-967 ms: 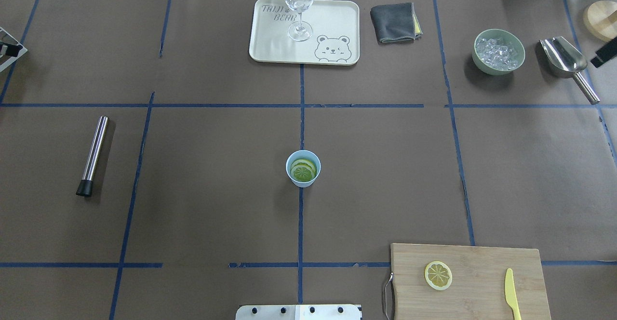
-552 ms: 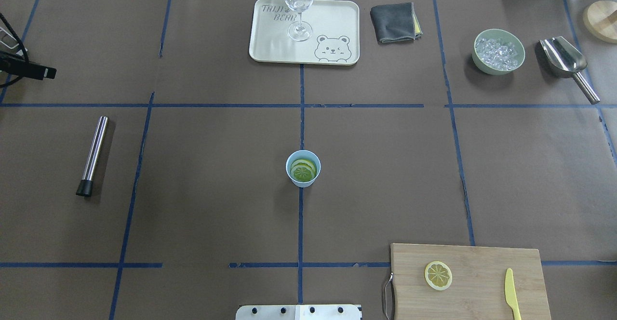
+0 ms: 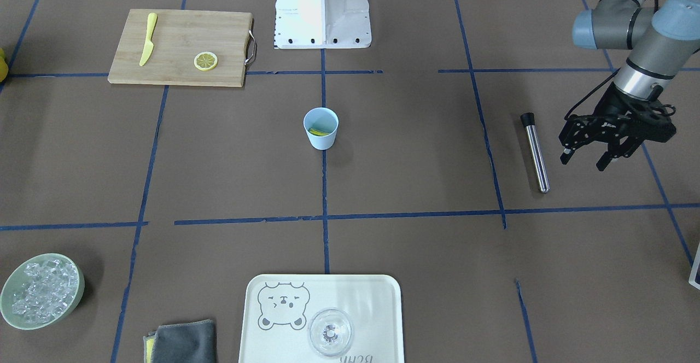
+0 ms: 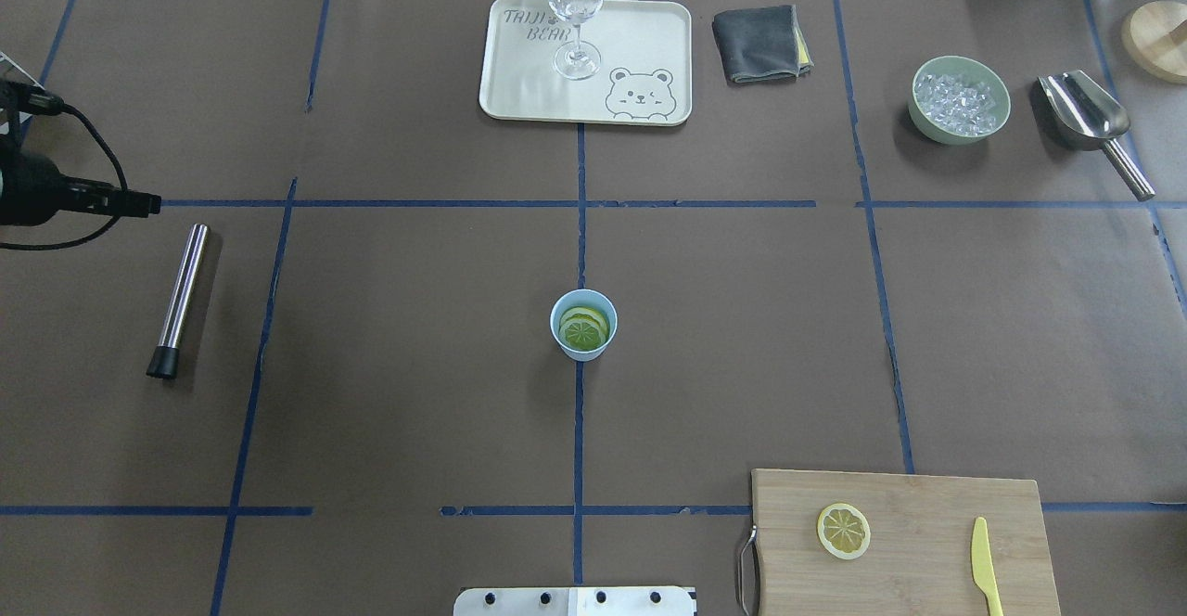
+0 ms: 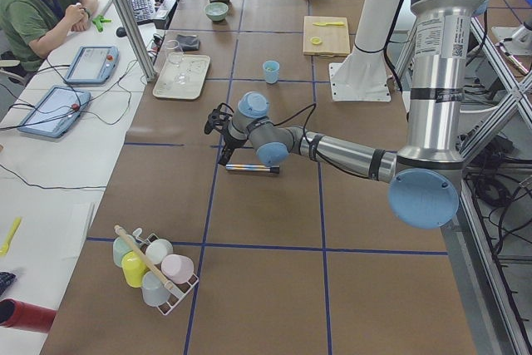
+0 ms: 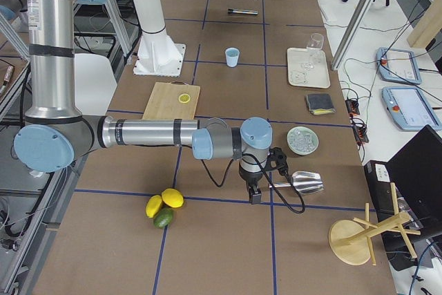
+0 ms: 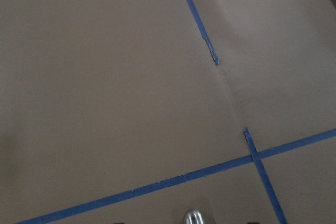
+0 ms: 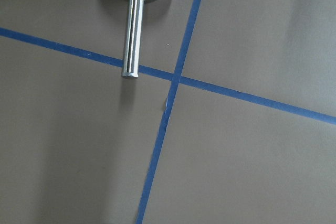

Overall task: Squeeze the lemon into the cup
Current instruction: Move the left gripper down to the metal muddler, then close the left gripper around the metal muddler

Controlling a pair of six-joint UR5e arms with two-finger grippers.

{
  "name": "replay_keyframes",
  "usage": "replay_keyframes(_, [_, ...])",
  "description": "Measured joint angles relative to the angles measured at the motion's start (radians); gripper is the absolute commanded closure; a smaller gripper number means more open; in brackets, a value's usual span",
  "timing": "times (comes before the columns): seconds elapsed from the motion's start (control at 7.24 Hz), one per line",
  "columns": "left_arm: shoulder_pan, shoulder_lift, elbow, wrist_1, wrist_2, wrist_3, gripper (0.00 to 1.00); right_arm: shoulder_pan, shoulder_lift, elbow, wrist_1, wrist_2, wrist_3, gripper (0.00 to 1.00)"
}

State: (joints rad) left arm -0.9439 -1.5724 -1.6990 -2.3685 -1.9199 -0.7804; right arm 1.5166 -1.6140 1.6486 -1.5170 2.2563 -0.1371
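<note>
Brown paper-covered table [image 4: 417, 393], marked into squares with blue tape, is carrying everything.

Left arm [image 3: 640, 62] is reaching in low over its own end of the table. Left gripper [image 3: 585, 160] is hanging with its fingers spread wide, gripping nothing, just beside a steel rod with a black tip [image 4: 181, 296] and apart from it.

Right arm [image 6: 152, 132] is stretching toward the opposite end. Right gripper [image 6: 252, 195] is pointing down near the metal scoop [image 4: 1085, 110]; it is showing only in the side view, its fingers wide apart.

Wooden cutting board [image 4: 927, 505] is lying at the near edge on the robot's right. Cream tray [image 4: 649, 41] with a bear print is sitting at the far edge, a clear stemmed glass [image 4: 575, 4] standing on it. Folded grey cloth [image 4: 756, 41] is lying just beside the tray. Pale green bowl [image 4: 927, 129] is holding ice, near the scoop.

Cup [image 4: 582, 352], light blue, is standing upright at the table's centre on a tape line, well apart from both grippers. Two round greenish-yellow citrus slices [image 4: 583, 328] are lying inside it.

Yellow knife [image 4: 985, 565] is lying on the board. Lemon slice [image 4: 843, 530] is lying flat on the board, near the knife and not touching it.
</note>
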Motion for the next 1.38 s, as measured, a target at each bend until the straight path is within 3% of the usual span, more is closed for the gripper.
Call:
replay_keyframes(0.41, [0.090, -0.012, 0.053, -0.011, 0.074, -0.029, 0.25, 0.000, -0.001, -0.002, -0.006, 0.000, -0.001, 0.00])
replay_keyframes(0.69, [0.100, -0.053, 0.058, 0.082, 0.031, -0.022, 0.25, 0.001, -0.001, -0.002, -0.006, -0.001, -0.001, 0.00])
replay_keyframes(0.97, [0.100, -0.106, 0.059, 0.191, -0.010, 0.118, 0.25, 0.001, -0.001, -0.004, -0.006, -0.001, -0.001, 0.00])
replay_keyframes(1.38, [0.094, -0.110, 0.069, 0.214, -0.019, 0.195, 0.37, 0.001, 0.000, -0.005, -0.006, -0.001, -0.001, 0.00])
